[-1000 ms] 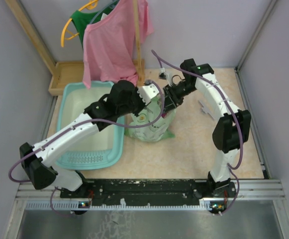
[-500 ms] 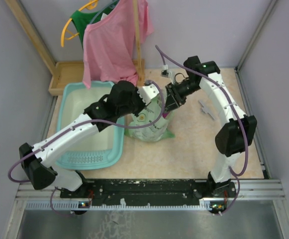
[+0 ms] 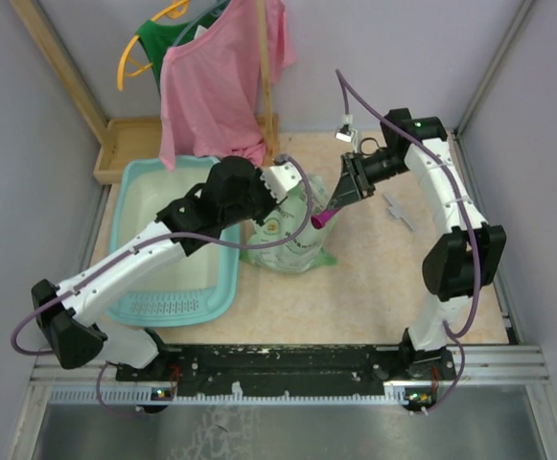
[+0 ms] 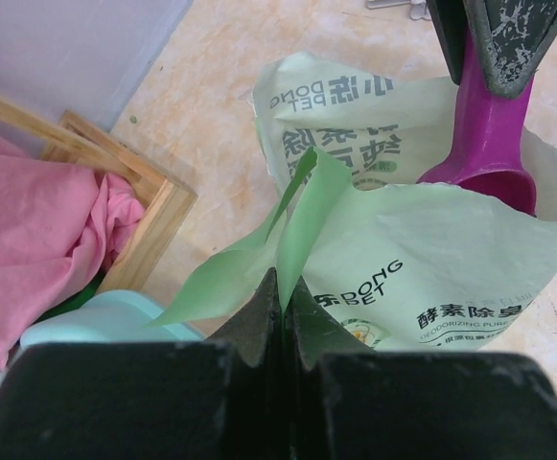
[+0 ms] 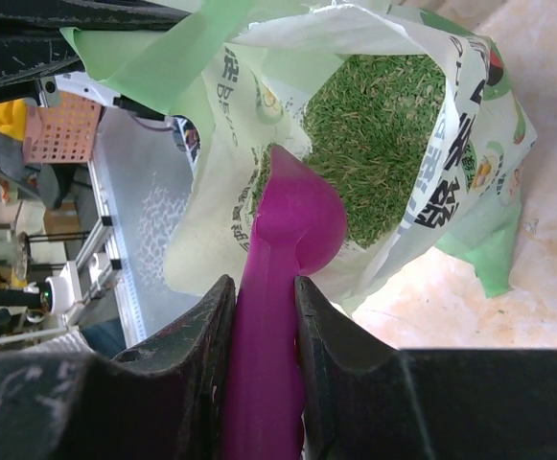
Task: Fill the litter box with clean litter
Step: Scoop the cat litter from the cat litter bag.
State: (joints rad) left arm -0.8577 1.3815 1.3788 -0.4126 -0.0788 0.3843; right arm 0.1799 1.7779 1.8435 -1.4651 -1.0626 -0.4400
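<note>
scoop at the bag's mouth, litter box beside it

the right gripper (image 5: 259, 287) is clamped on the handle of the magenta scoop (image 5: 292, 230), one finger on each side of it. the scoop's bowl points at the open mouth of the pale green printed bag (image 5: 451, 192), just over the clean litter (image 5: 383, 144), which lies as a grainy green heap inside the bag. whether the bowl carries any granules cannot be told.

the left gripper (image 4: 276, 287) is closed tight on a thin green flap of the bag's torn top edge, holding it up. from above, the bag (image 3: 292, 240) stands on the table between the two arms, with the scoop (image 3: 323, 218) at its right upper edge.

the litter box (image 3: 125, 206) sits just left of the bag, grille strip toward the arm bases, its whitish base showing. a wooden tray (image 3: 125, 144) lies behind it, and a pink garment (image 3: 216, 86) hangs above.
</note>
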